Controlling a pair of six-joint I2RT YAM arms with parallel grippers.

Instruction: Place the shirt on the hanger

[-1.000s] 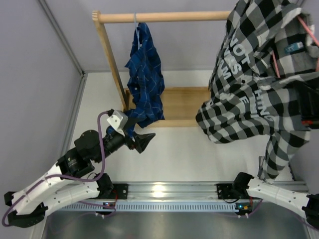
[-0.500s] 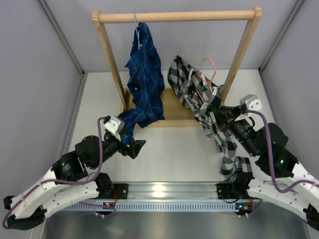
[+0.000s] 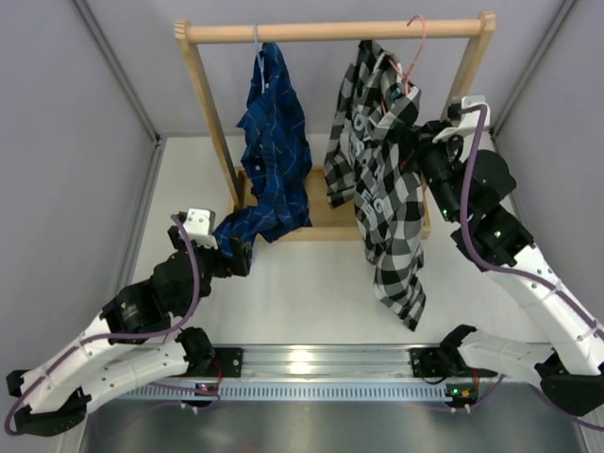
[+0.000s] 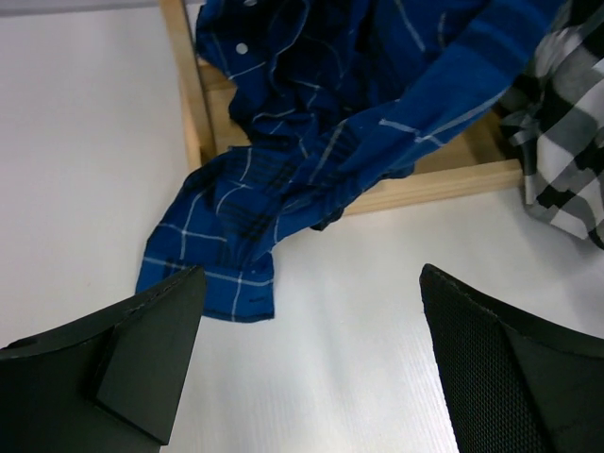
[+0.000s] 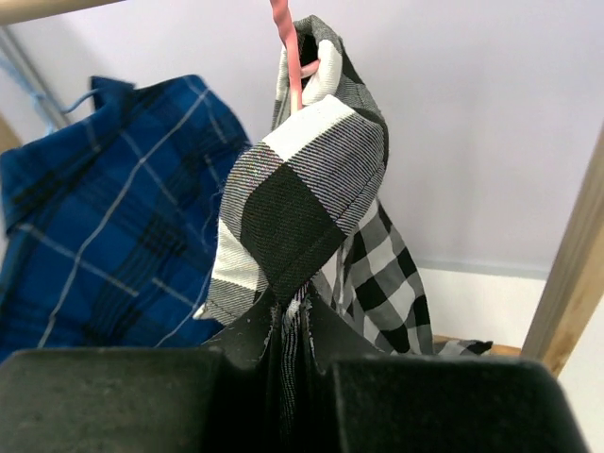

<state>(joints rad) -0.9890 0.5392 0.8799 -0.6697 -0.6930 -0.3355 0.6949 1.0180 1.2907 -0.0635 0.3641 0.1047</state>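
The black-and-white checked shirt (image 3: 382,189) with white lettering is held up by my right gripper on the pink wire hanger (image 3: 413,52), whose hook is at the wooden rail but not yet hung on it. My right gripper (image 3: 422,151) is shut on a fold of the shirt near its collar; in the right wrist view the fabric (image 5: 302,198) is pinched between the jaws below the pink hanger wire (image 5: 288,47). My left gripper (image 3: 241,257) is open and empty, well above the table by the blue shirt's hem; its fingers (image 4: 142,368) stand wide apart.
A dark blue plaid shirt (image 3: 274,142) hangs on the left of the wooden rack, its hem (image 4: 226,264) trailing on the table. The rack's left post (image 3: 209,113), right post (image 3: 458,94) and wooden base (image 3: 326,203) stand at the back. Grey walls close both sides.
My right arm has brought the checked shirt and hanger down to the rail, the hook now at it but not yet hung. My left gripper has drawn back slightly to the left.
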